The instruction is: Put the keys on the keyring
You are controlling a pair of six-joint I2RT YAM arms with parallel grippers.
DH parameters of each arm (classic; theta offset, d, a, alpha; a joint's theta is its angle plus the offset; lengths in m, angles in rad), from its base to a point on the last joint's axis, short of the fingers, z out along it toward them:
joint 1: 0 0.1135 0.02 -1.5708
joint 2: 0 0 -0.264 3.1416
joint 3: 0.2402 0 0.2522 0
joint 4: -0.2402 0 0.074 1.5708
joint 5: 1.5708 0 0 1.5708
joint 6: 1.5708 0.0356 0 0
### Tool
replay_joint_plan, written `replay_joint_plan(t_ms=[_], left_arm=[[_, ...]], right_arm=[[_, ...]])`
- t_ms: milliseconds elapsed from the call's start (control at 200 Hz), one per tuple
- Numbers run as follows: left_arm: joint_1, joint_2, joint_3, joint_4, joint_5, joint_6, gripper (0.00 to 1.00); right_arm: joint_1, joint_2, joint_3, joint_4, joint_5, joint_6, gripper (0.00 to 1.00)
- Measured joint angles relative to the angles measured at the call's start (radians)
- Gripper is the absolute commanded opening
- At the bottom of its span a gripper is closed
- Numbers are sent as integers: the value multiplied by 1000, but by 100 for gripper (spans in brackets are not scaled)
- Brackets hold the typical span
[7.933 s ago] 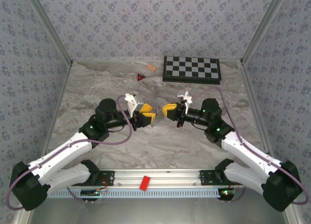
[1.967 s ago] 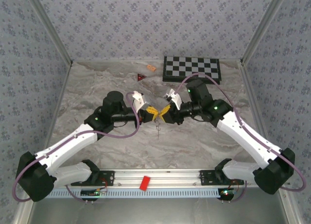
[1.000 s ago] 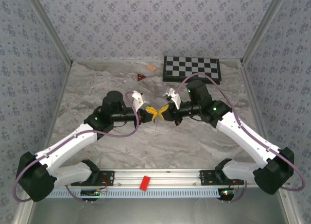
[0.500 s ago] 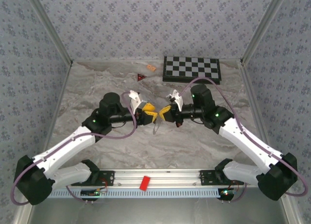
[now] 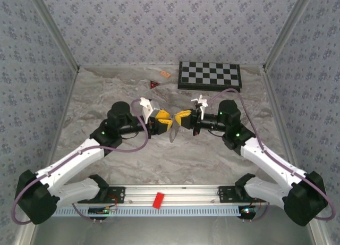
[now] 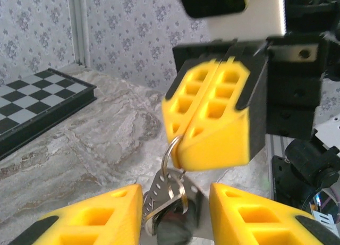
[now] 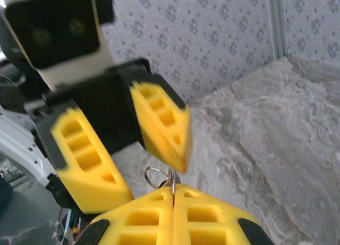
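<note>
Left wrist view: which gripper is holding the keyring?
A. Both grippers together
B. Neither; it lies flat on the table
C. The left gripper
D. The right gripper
D: the right gripper has its yellow fingers closed on the top of the keyring. The keys hang below it, in the gap of the left gripper, whose fingers stand wide apart.

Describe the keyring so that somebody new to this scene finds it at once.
Look over the middle of the marble table. The keyring is the thin silver loop pinched in the right gripper's shut yellow jaws; unlike its neighbours, it carries dangling keys.
</note>
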Motion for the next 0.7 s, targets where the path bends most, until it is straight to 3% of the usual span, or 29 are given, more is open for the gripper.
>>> replay_joint_plan(t_ms=[185,440,700], left_arm=[[0,6,0,-2,-15,0,31],[0,11,0,-3,-26,4,7],[-6,43,0,-2,-12,1,6]], right_arm=[[0,0,-6,66,-11,40,0],[0,0,-25,106,-17,69,0],[0,0,-54,164,-20,113,0]])
